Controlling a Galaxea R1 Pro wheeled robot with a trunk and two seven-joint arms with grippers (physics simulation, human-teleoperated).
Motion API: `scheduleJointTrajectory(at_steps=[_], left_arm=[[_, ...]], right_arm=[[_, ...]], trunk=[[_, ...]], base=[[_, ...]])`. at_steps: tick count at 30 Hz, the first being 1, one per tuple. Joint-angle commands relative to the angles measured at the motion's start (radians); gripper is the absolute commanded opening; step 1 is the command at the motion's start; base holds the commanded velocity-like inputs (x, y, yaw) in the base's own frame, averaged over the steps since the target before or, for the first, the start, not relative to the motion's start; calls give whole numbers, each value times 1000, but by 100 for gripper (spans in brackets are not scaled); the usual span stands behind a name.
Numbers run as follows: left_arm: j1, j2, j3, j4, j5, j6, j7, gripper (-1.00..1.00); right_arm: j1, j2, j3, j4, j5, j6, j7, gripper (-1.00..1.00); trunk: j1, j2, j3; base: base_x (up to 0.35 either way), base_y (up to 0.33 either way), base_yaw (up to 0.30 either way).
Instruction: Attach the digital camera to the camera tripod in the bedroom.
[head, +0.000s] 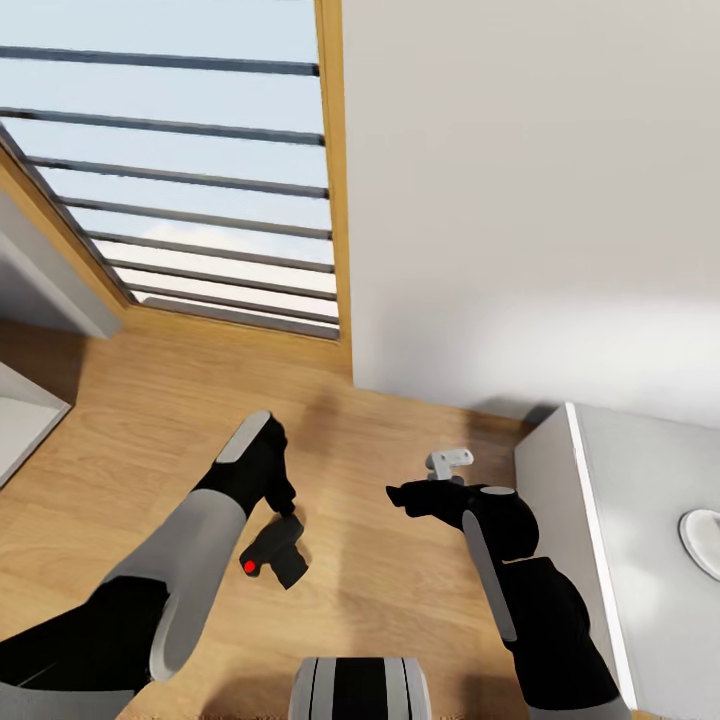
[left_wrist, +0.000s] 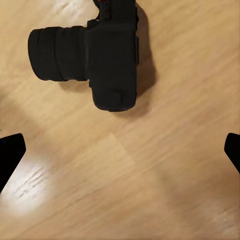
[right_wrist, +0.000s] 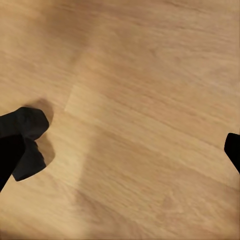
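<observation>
The digital camera (head: 273, 556) lies on the wood plank floor (head: 150, 440), red button up, just under your left end effector (head: 283, 508), whose fingers stand wide apart and empty in the left wrist view. You're at the pick-up step: lower, centre the body between the fingers, close. Your right end effector (head: 402, 494) hovers nearby, open and holding nothing. The white cabinet (head: 560, 500) stands at right.

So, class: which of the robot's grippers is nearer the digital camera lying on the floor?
Left. The left gripper hovers right over the digital camera, fingers spread, not yet gripping. The right gripper hangs off to the camera's side over bare floor.
</observation>
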Motion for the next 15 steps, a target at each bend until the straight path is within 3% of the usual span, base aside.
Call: scheduleJointTrajectory(at_steps=[1, 15], left_arm=[[0, 1, -3, -1, 0, 0, 5, 100], [-13, -4, -3, 7, -1, -1, 5, 100]], right_arm=[[-1, 0, -1, -1, -1, 4, 2, 100], [1, 0, 13, -1, -1, 4, 2, 100]], trunk=[[0, -1, -5], [7, -4, -59]], base=[[0, 0, 0], [0, 0, 0]])
